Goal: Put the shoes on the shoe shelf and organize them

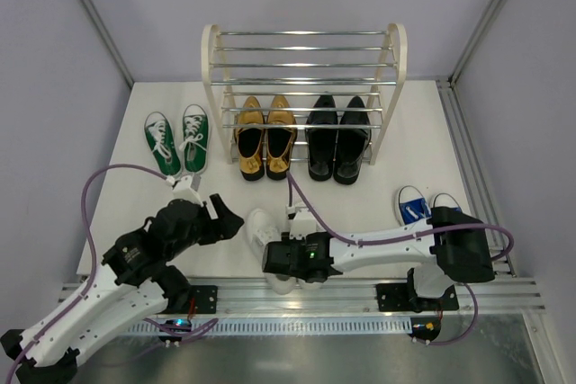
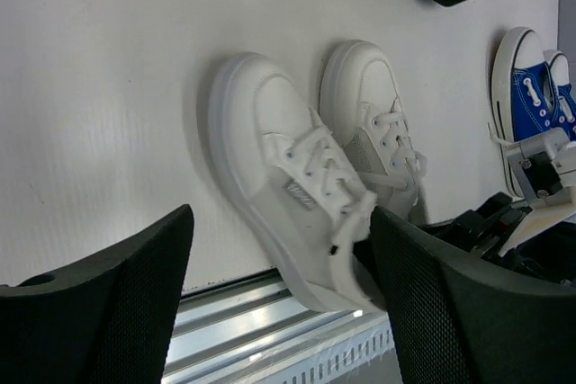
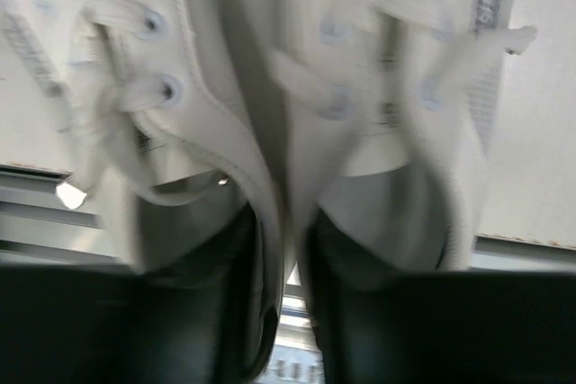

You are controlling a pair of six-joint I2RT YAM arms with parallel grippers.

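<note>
The white sneakers (image 1: 261,225) lie side by side at the table's near edge, heels toward the arms. My right gripper (image 1: 281,258) is shut on them. In the right wrist view it (image 3: 290,267) has one finger (image 3: 198,312) inside each sneaker (image 3: 225,87), pinching their touching inner walls. My left gripper (image 1: 225,222) is open and empty, just left of the sneakers; in the left wrist view it (image 2: 281,222) hovers over the nearer sneaker (image 2: 279,177). The shoe shelf (image 1: 212,69) stands at the back, with gold loafers (image 1: 265,137) and black dress shoes (image 1: 337,137) on its bottom tier.
Green sneakers (image 1: 177,141) stand on the table left of the shelf. Blue sneakers (image 1: 423,204) stand at the right, beside the right arm, and show in the left wrist view (image 2: 531,96). A metal rail (image 1: 315,294) runs along the near edge.
</note>
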